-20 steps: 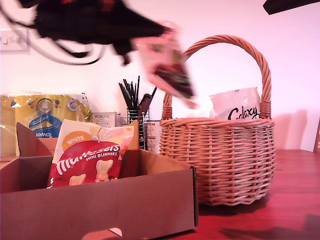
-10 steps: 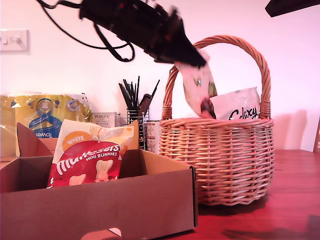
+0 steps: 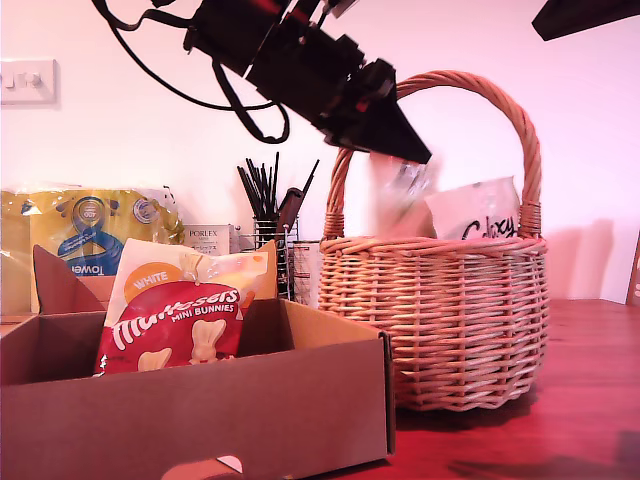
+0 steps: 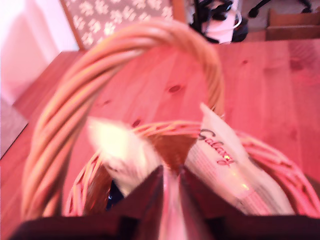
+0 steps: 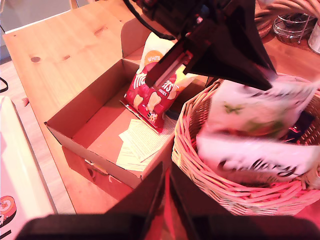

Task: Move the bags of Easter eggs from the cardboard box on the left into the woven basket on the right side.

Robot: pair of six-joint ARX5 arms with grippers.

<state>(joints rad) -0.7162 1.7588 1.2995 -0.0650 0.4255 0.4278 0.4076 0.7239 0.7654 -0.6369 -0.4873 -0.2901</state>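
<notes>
White blurred bag [image 3: 398, 192] sits just below my first gripper [image 3: 418, 152], inside the basket [image 3: 440, 320] rim beside a Galaxy bag [image 3: 478, 215]; jaws look narrow, grip state I cannot tell.

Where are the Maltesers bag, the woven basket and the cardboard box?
Maltesers bag [image 3: 175, 330], exterior view, on its red front.
Woven basket [image 3: 450, 330], exterior view, on its bulging wall.
Cardboard box [image 3: 200, 420], exterior view, on its front wall.
</notes>
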